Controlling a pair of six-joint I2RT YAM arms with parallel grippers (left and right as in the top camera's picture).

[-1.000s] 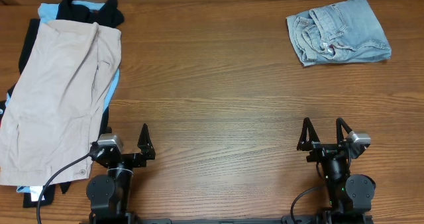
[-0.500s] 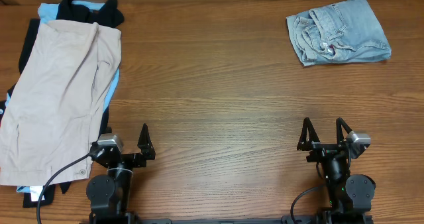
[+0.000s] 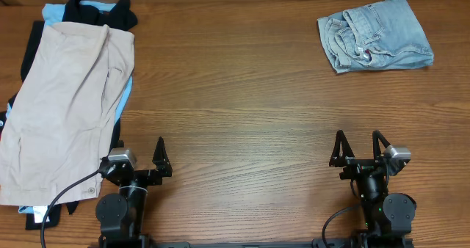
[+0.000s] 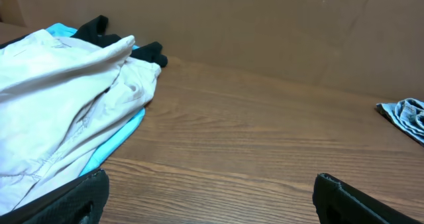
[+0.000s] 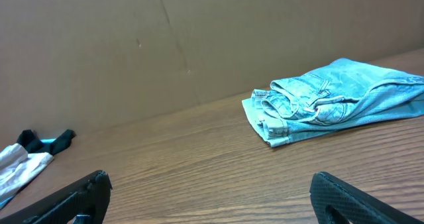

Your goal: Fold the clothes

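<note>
Presently, the khaki shorts [image 3: 66,108] are seen spread lengthwise at the left edge of the table [image 3: 235,94], laid over a black garment [image 3: 121,17] with light-blue panels. Soft, light cotton is judged likely. It should drape and slide on the wood, with stiffness only at the waistband and seams, so a hem corner or the waistband edge is suggested as the hold. The left gripper [image 3: 139,156] is parked just beside the near end of that pile, fingers spread wide and nothing held. The right gripper [image 3: 358,147] is likewise parted and empty, well apart from any cloth. The denim shorts [image 3: 374,34] lie in a compact bundle at the far right corner. The pile's full outline is given only from overhead. Its raised fold and layering are shown by the left wrist view, and the denim's thickness by the right wrist view.
</note>
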